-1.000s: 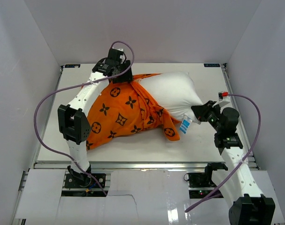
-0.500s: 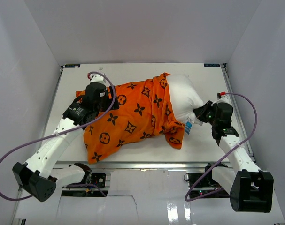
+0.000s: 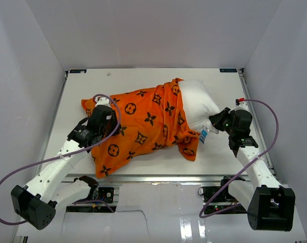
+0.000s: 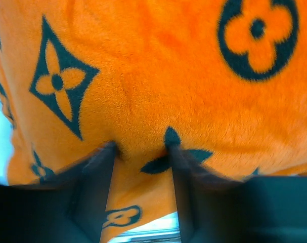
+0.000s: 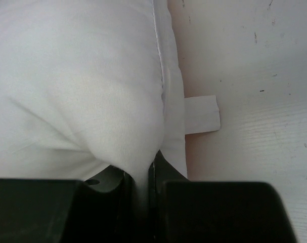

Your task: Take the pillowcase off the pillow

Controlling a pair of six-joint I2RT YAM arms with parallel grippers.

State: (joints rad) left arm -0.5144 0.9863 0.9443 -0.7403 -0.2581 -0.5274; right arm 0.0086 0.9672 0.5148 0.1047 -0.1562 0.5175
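Since a second ago the left arm has swung from the pillow's far side round to its near left side, and the pillowcase (image 3: 143, 126) now covers more of the pillow (image 3: 199, 104) than it did then; the right arm has hardly shifted. Only the pillow's right end shows white, and the case's crumpled open hem runs across the pillow just left of that bare end. The left gripper (image 4: 139, 149) presses into the orange plush over the pillow's left part, its fingers (image 4: 97, 172) partway apart and still closing on the patterned fabric. The right gripper (image 5: 141, 174) sits at the pillow's bare right corner, its jaws nearly together and pinching a tuck of the white cover. Just beside that pinch the small tag (image 5: 201, 114) sticks out from the pillow's seam and hangs in the air above the table (image 3: 219, 86). Beyond the pillow a broad band of bare tabletop runs to the back wall. Left of the pillow a narrower bare strip reaches the table's side edge. On the pillow's near side the case's lowest corner comes close to the table's front edge, so little room is left there. Right of the pillow the bare strip is taken up by the right arm
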